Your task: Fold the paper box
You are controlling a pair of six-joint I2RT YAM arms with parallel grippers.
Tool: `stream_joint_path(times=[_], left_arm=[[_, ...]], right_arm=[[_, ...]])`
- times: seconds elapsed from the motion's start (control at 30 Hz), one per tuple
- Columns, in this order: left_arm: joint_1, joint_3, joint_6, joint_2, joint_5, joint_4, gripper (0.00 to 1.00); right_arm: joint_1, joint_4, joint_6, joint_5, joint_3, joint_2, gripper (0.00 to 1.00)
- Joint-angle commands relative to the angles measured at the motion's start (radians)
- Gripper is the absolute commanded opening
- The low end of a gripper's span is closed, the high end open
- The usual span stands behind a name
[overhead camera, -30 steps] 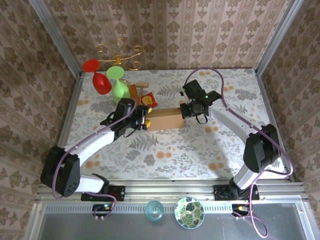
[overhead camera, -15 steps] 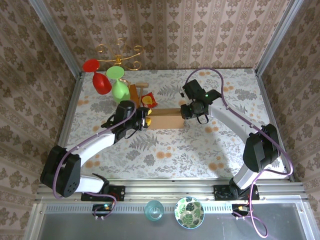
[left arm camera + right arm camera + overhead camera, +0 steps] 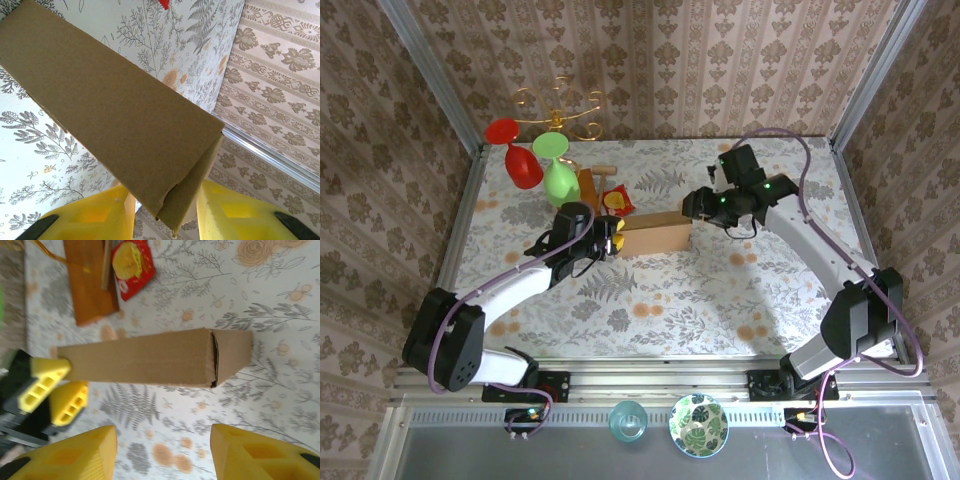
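**Item 1. Paper box** (image 3: 655,236): plain brown corrugated cardboard, long shallow rectangular form. It lies near the middle of the floral-patterned counter (image 3: 720,300), long axis running left to right between the two arms. Whether it rests fully on the counter or is raised a little at its left end cannot be told.

**Item 2. Left claw** (image 3: 165,214): yellow fingers, pinching the left end of the paper box. The left wrist view shows that end wedged between the two fingers, cardboard against each.

**Item 3. Right claw** (image 3: 162,452): yellow fingers spread wide, holding nothing. It stands just off the right end of the paper box, apart from it.

**Item 4. Background stock**: brown wooden block (image 3: 90,285) and a red packet with a yellow centre (image 3: 131,265), both on the counter beyond the paper box and clear of it.

**Condition of task.** Judged largely done: the sheet is formed into a closed box with top, sides and ends standing.
- The right end shows a dark slit along its seam in the right wrist view.
- The left end shows a flap edge not lying flush in the left wrist view.

**Outstanding, as judged:** press or tuck the end flaps fully home, then set the box down and free it.
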Motion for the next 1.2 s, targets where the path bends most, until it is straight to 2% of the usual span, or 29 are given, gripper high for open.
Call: stream_joint_path(times=[0.0, 0.1, 0.3, 0.63, 0.73, 0.83, 1.03, 1.17], left_arm=[[-0.008, -0.038, -0.018, 0.032, -0.015, -0.079, 0.35], [-0.008, -0.04, -0.015, 0.034, -0.013, -0.075, 0.34], [-0.008, -0.047, -0.017, 0.036, -0.01, -0.068, 0.33], [0.003, -0.085, -0.009, 0.014, -0.006, -0.062, 0.24], [0.013, -0.104, -0.002, 0.001, -0.003, -0.064, 0.15], [0.021, -0.116, 0.006, -0.008, -0.001, -0.066, 0.12], [0.033, -0.135, 0.033, -0.03, 0.015, -0.057, 0.13], [0.056, -0.147, 0.123, -0.048, 0.074, -0.017, 0.18]], right_arm=[[-0.041, 0.125, 0.239, -0.159, -0.055, 0.013, 0.54], [-0.056, 0.144, 0.281, -0.184, -0.061, 0.05, 0.54], [-0.077, 0.119, 0.257, -0.196, -0.057, 0.139, 0.5], [-0.092, 0.105, 0.217, -0.176, -0.13, 0.2, 0.18], [-0.094, 0.092, 0.201, -0.167, -0.134, 0.204, 0.16], [-0.096, 0.088, 0.193, -0.167, -0.137, 0.207, 0.15], [-0.097, 0.078, 0.176, -0.164, -0.145, 0.202, 0.13], [-0.097, 0.057, 0.142, -0.148, -0.155, 0.167, 0.13]])
